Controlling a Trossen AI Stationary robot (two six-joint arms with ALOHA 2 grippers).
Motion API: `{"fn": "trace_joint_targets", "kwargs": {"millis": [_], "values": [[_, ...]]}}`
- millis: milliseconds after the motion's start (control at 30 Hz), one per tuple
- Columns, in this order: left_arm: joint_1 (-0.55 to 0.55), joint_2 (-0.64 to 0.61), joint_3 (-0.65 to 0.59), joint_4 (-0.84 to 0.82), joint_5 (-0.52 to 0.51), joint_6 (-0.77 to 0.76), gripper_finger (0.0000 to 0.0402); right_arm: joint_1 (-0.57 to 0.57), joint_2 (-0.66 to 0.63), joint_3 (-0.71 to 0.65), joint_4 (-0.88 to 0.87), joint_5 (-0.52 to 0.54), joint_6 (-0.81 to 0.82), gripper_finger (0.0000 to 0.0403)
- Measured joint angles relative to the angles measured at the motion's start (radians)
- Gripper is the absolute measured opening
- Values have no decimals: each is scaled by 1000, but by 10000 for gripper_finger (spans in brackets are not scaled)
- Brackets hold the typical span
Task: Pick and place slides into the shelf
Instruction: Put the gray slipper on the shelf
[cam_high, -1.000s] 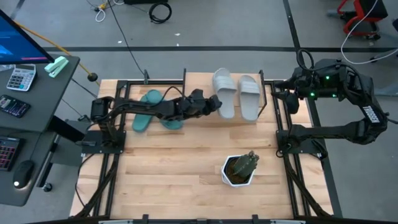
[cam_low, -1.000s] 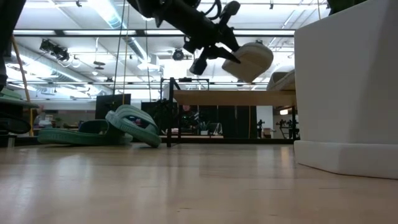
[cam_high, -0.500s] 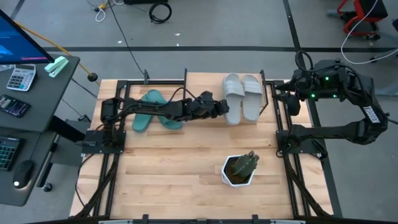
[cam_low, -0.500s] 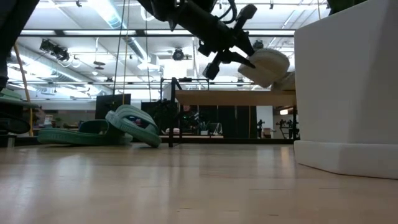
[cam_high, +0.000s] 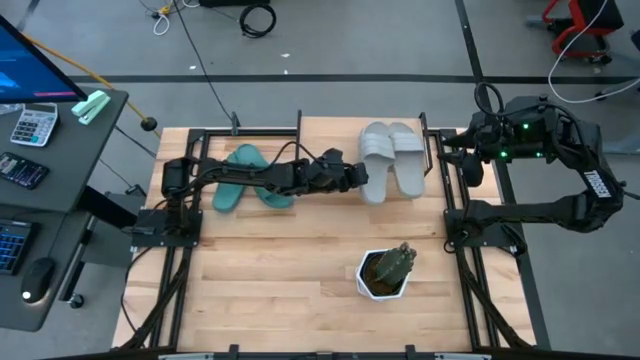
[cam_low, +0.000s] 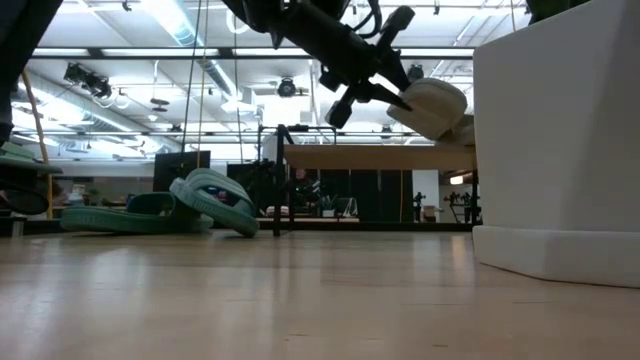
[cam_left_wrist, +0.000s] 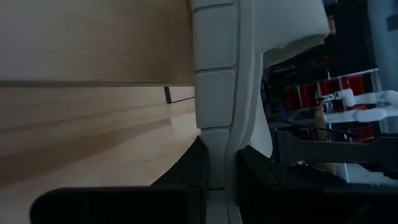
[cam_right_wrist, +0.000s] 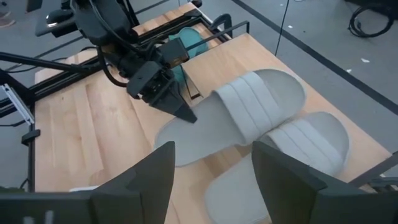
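My left gripper (cam_high: 356, 178) reaches from the table's left over the shelf (cam_low: 360, 157) and is shut on one light grey slide (cam_high: 375, 158), which shows raised in the low view (cam_low: 432, 104). The second grey slide (cam_high: 409, 158) lies sole down on the shelf's plank top, right beside it; in the right wrist view the held slide (cam_right_wrist: 249, 115) overlaps that second slide (cam_right_wrist: 298, 146). Two teal slides (cam_high: 238, 170) (cam_high: 276, 192) lie on the table left of the shelf, one leaning on the other (cam_low: 215, 200). My right gripper (cam_right_wrist: 208, 180) waits open near the far right corner. My left gripper pinches the grey slide's sole by its side edge near the heel (cam_left_wrist: 214, 155), one finger (cam_left_wrist: 189, 171) on each face of the sole. The fingers come slanting down from the table's left, across the slide. The slide is lifted above the shelf top, tilted down toward the other grey slide.
A white pot with a green plant (cam_high: 385, 272) stands on the near right part of the table and fills the low view's right side (cam_low: 560, 140). Black metal frames (cam_high: 455, 200) run along both table sides. A desk with a calculator (cam_high: 35, 125) stands beyond the left edge.
My left gripper has carried the grey slide toward the table's right above the shelf, still shut on it, and then nearly stopped. The slide now sits against and partly over the second grey slide, where a gap showed before.
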Motion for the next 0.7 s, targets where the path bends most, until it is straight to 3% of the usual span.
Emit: {"fn": "trace_joint_targets", "kwargs": {"millis": [700], "values": [[37,0,0,-3,-6,10,53,0,0,0,0,-1,10,220]]}}
